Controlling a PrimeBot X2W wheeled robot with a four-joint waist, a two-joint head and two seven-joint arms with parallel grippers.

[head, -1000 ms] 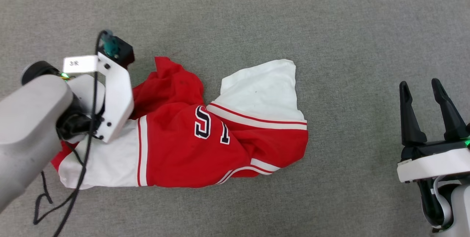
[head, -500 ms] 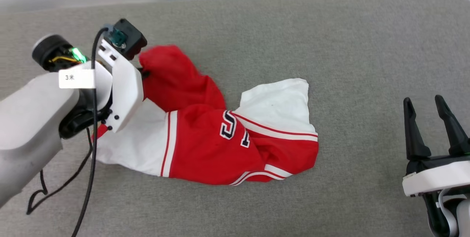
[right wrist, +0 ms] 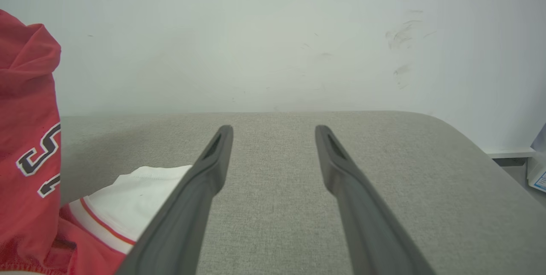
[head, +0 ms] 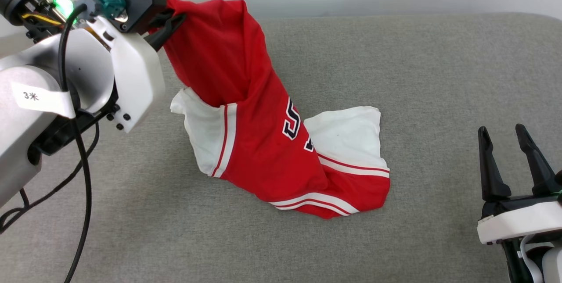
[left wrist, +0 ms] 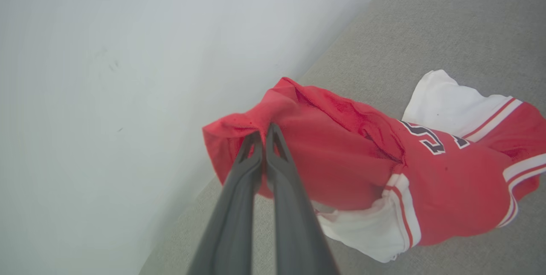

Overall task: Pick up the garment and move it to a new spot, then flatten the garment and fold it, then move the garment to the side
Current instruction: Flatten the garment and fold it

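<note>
My left pincer [left wrist: 263, 132] nips only a small fold of the shirt [head: 259, 151], so its hanging weight may pull it free.

The garment [head: 263, 160] is soft, matt knit cloth that creases limply, and its lettering looks flat and smooth against the weave. The surface [head: 417, 77] is covered in coarse grey woven cloth, matt and slightly fuzzy. The left hand [left wrist: 264, 130] and the right hand [right wrist: 274, 129] look like dark matt plastic or rubber, smooth. The wrist cover [head: 136, 77] is pale smooth plastic with a faint sheen, and the cable [head: 83, 195] is black and rubbery. The wall [right wrist: 256, 32] is matt white, lightly scuffed.
</note>
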